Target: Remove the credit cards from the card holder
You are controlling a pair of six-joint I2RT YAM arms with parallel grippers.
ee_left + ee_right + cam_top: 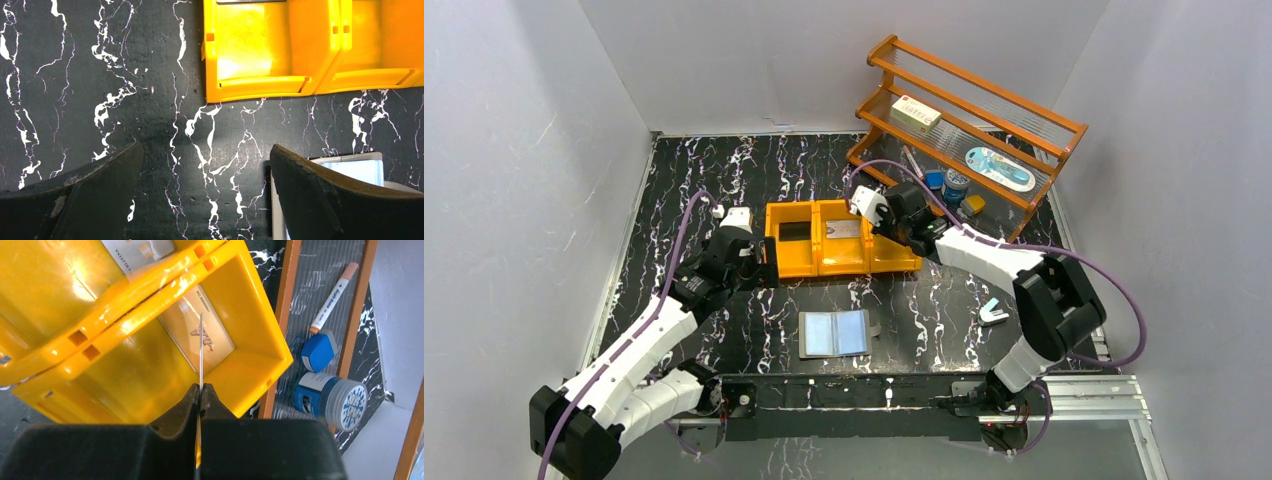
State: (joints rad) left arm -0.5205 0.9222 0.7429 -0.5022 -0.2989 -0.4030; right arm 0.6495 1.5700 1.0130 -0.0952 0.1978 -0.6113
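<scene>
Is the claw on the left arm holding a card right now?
No, the left gripper gapes wide open, with nothing but the dark marbled tabletop showing in the gap.

Four credit cards are in view: one black card, one silvery card, one tan card and one edge-on card. There is one card holder with two leaves, one orange bin with three compartments, one wooden rack, one cream box, one marker and one blue jar.
</scene>
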